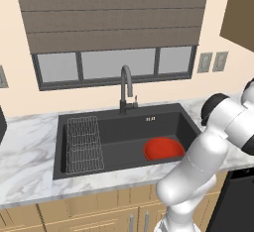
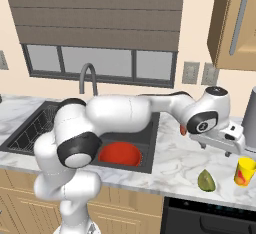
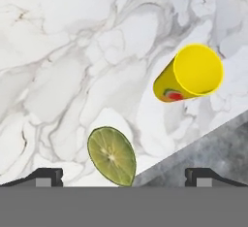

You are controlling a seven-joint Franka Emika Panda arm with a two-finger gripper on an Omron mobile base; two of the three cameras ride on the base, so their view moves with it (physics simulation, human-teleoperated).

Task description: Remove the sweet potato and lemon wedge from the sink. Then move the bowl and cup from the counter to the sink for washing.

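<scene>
My gripper hangs open over the marble counter right of the sink, with nothing between its fingertips. The lemon wedge lies cut face up on the counter, just below and in front of the gripper; in the hand view the lemon wedge sits between the tips. The yellow cup stands upright to its right, near the counter's front edge, also seen as the cup. The red bowl rests in the sink's right half. An orange-red sliver, likely the sweet potato, peeks out behind the wrist.
A wire rack stands at the sink's left end, and the dark arched faucet rises behind the basin. A tall grey object stands at the counter's far right. The counter's front edge runs close past the wedge and cup.
</scene>
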